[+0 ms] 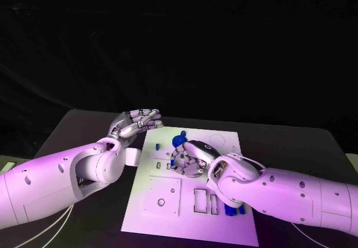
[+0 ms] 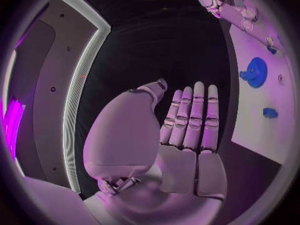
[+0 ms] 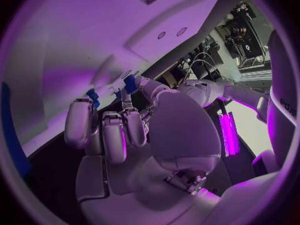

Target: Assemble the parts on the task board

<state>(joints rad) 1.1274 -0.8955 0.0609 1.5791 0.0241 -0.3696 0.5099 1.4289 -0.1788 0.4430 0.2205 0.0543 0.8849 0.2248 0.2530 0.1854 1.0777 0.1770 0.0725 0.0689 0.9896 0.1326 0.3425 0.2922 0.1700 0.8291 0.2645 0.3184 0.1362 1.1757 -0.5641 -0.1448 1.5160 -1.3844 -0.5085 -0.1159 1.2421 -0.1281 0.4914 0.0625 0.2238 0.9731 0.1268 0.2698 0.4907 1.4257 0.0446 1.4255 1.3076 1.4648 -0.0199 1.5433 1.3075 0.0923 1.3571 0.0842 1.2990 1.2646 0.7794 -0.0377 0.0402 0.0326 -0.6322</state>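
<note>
Over the task board (image 1: pixel 168 199), right hand (image 1: pixel 190 159) fingers curled, grip unclear, left hand (image 1: pixel 137 123) fingers extended, empty.

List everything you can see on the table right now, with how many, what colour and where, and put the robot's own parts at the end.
Table: one, black, under everything.
Task board: one, white plate, middle of the table, with rectangular and round cutouts.
Round blue part: one, blue, on the board's far end, beside the right hand.
Small blue part: one, blue, on the board's far left edge.
Blue parts near the board's right edge: blue, partly hidden by the right arm; count unclear.
Left hand: one, silver, off the board's far left corner, fingers straight and together, holding nothing.
Right hand: one, silver, over the board's far half, fingers curled around a small blue piece at its fingertips.
</note>
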